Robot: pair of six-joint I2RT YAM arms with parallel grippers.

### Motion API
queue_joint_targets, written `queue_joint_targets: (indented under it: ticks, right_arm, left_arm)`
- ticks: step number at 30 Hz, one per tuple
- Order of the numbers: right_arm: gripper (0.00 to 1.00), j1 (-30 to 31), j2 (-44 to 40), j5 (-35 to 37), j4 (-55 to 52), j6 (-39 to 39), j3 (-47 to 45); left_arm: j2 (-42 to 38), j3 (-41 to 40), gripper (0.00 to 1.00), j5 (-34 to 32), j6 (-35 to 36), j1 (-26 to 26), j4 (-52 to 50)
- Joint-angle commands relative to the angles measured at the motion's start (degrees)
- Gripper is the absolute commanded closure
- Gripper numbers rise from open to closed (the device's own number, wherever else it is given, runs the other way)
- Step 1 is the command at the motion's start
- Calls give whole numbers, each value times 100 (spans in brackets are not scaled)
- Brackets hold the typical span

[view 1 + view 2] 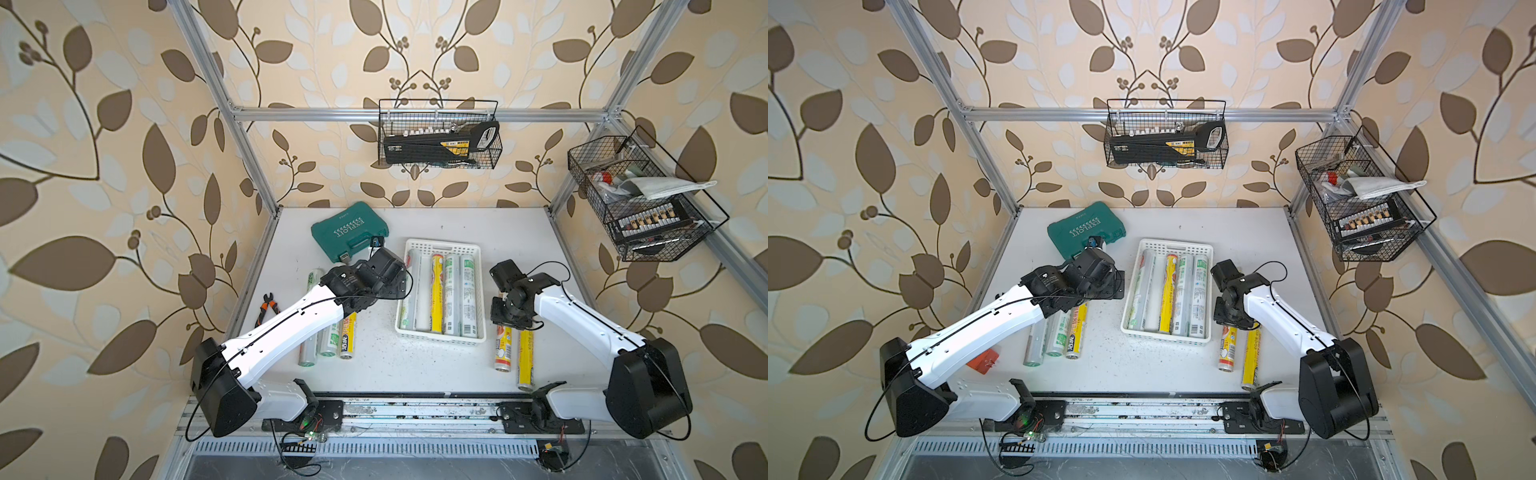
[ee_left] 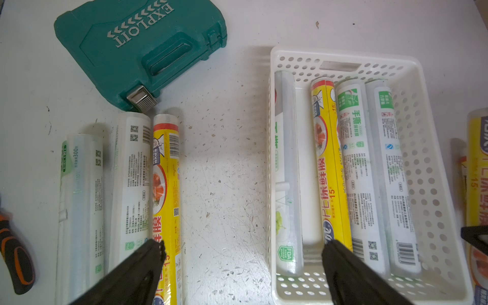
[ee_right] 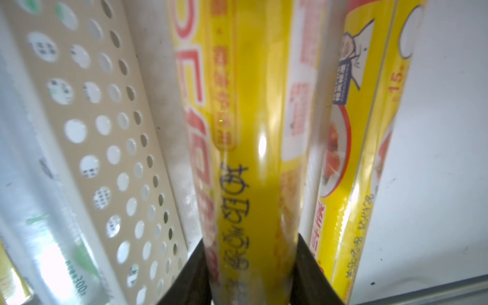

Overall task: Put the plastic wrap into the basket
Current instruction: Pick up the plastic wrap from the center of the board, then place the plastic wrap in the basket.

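Well, right claw (image 3: pixel 250 240) grips yellow roll (image 3: pixel 245 118) (beside the basket (image 3: pixel 124 165)).

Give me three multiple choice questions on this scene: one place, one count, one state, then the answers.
1. Where is the green case? A on the table, left of the basket; B inside it; C hanging on the wall.
2. How many rolls lie in the basket? A two; B four; C six.
3. The left fingers are: A shut on a roll; B open, empty; C holding pliers.
Answers: 1 A, it lies flat on the table; 2 B, one yellow and three pale lie side by side; 3 B, they stand wide apart, nothing between them.
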Motion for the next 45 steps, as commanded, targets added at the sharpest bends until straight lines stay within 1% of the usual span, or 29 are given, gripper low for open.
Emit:
queue_joint_targets:
  ticks: [1, 8, 11, 17, 25, 30, 35, 39, 45]
  right_arm:
    - [63, 167, -101, 404, -566, 240, 319]
    - [63, 684, 5, 637, -1066, 444, 1172]
    - [63, 847, 100, 449, -1060, 462, 1582]
    - [62, 1034, 398, -153, -712, 478, 2225]
    - [64, 1180, 874, -735, 38, 718, 2516]
    - [62, 1267, 1223, -1012, 531, 947, 2597]
    - [62, 1413, 1596, -1155, 951, 1162, 2686]
    - [62, 1539, 2008, -1177, 1063, 1217, 2901]
    - [62, 1676, 2435, -1112, 1284, 1259, 3084]
  left_arm:
    - [-231, 74, 1, -69, 66, -24, -129]
    - [-399, -25, 1, -153, 57, -25, -172]
    - [-470, -59, 1, -208, 49, -29, -216]
    - [-626, -130, 1, -262, 43, -25, -226]
    - [-804, -146, 1, -427, 41, -25, -357]
    - [-1037, -240, 1, -625, -1, -25, -442]
    - [-1349, -389, 1, -810, -18, -25, -464]
    - [-1527, -479, 1, -896, 22, -25, -466]
    - [-1580, -507, 1, -908, 63, -22, -473]
